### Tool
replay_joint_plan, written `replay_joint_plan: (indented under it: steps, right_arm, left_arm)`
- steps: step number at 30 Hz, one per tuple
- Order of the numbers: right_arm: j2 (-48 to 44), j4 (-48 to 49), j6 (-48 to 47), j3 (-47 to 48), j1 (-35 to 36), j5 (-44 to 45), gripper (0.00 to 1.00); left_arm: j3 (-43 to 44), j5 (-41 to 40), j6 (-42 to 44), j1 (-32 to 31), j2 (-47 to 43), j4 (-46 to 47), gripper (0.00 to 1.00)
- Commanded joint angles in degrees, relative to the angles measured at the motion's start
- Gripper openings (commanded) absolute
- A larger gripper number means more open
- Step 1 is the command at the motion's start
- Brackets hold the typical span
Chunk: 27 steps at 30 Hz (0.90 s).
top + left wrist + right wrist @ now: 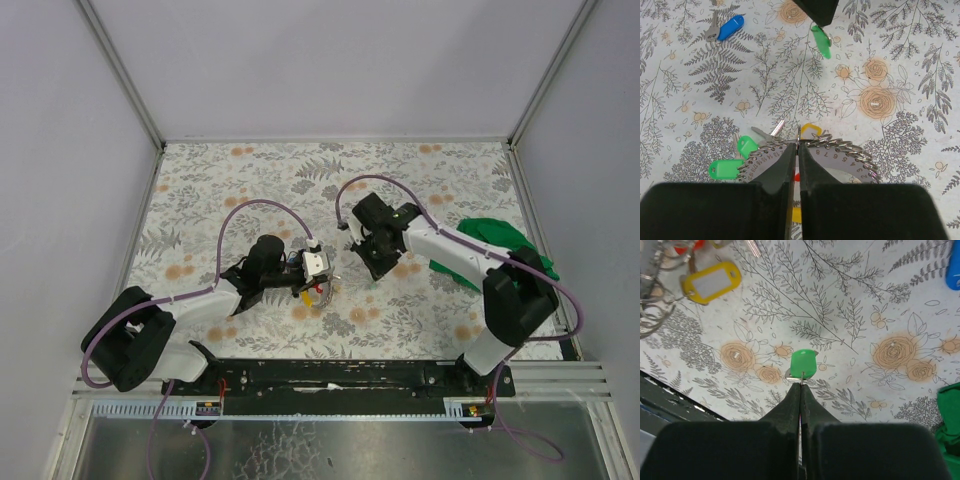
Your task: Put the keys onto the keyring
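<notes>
Judging by the layout, needed to keep the keyring (840, 151) dead steady in the left gripper (798, 150), clamped shut on it just above the table (420, 300), then ease in the green-tagged key (803, 364), pinched in the closed right gripper (801, 385) a little short of the ring, with its hole lined up on the ring's free end. Reached low and inward on the left; stretched across toward it on the right, wrist tipped down.
</notes>
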Motion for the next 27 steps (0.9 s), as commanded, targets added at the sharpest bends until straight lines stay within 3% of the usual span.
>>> replay_joint_plan:
  steps: [1,16,21,27]
  right_arm:
    - [6.08,-6.95,-2.88,4.57,0.42,1.02,0.01]
    - [26.44,-6.70,-5.93,21.54,0.42,-0.36,0.10]
    - [25.57,-4.14,-5.49,20.39,0.42,-0.36,0.20]
    - [16.04,4.31,-4.25,12.17,0.42,-1.87,0.33]
  left_arm:
    - [1.22,1.36,-0.12,0.23,-1.02,3.23,0.00]
    - [1.25,0.99,0.01,0.23,-0.97,3.16,0.00]
    - [1.24,0.78,0.02,0.23,-1.05,3.13,0.00]
    - [1.21,1.02,-0.14,0.23,-1.06,3.35,0.00]
